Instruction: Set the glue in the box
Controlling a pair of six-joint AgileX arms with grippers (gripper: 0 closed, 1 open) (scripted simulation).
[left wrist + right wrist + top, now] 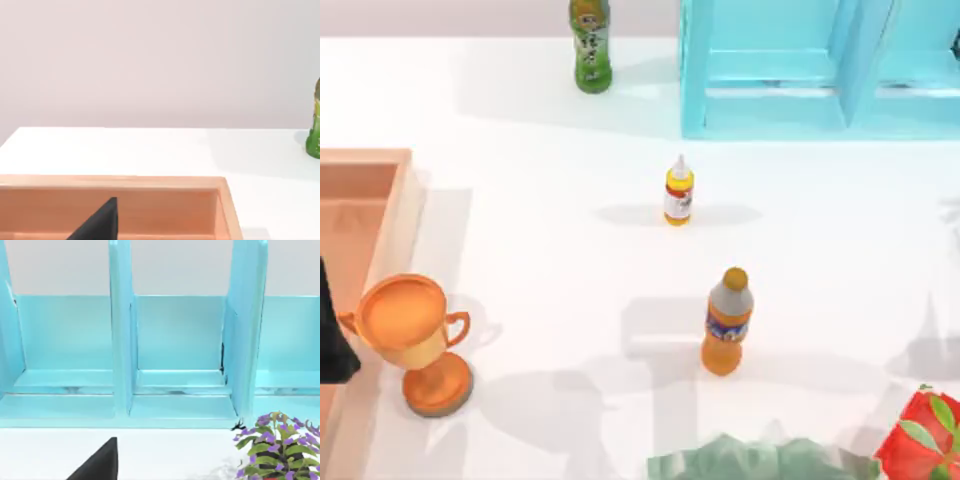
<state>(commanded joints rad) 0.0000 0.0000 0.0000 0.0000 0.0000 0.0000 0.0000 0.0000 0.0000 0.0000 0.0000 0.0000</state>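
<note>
One glue upright mid-bench, toward far edge, well apart from box at left edge. Judged light, rigid, smooth plastic; slim, tips easily. Take hold at labelled body, not nozzle. Left arm over box; fingers' state: cannot tell.

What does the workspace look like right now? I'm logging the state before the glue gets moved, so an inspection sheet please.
Surface: white table, shadows across it.
Job's things: glue upright mid-table, untouched; box at the left edge, glue not in it.
Clutter: green tea bottle at the back; orange soda bottle in front of the glue; trophy standing beside the box; red plant at the front right corner; purple-flowered plant.
Grippers: left gripper above the box; right gripper faces the shelf.
Cables: nothing seen.
Surroundings: light blue shelf cabinet at the back right; plain wall.
</note>
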